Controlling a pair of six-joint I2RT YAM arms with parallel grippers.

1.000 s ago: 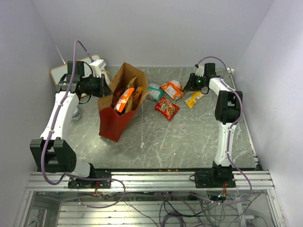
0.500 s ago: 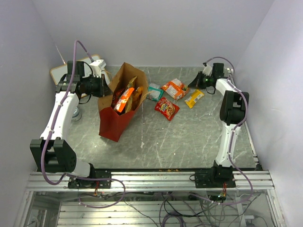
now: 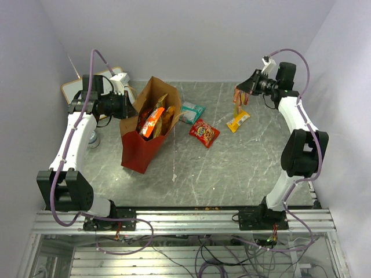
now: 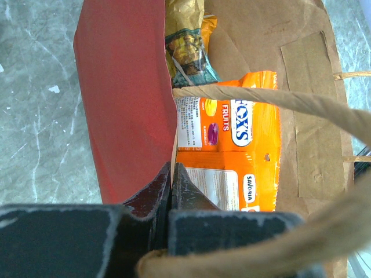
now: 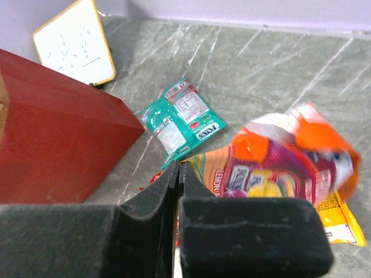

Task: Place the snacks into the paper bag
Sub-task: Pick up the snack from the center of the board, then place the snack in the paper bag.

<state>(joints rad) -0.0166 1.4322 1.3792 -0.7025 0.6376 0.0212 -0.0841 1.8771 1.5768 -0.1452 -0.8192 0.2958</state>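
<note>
Dangling an orange snack packet [image 3: 238, 99] from the right gripper [image 5: 178, 169], jaws clamped tight on its upper edge, up off the table [image 3: 232, 168] and well to the right of the paper bag [image 3: 141, 147]. Lying between there and the bag: a teal packet [image 3: 192, 110] just beside the bag's right side, a red packet [image 3: 204, 132] a little further right, a yellow packet [image 3: 238, 121] furthest right. Pinching the bag's left rim with the left gripper [image 4: 171, 184], jaws closed on the paper, mouth gaping, an orange pack [image 4: 232, 156] and a gold packet [image 4: 185, 17] inside. Open tabletop in front of the bag and to its near right.
</note>
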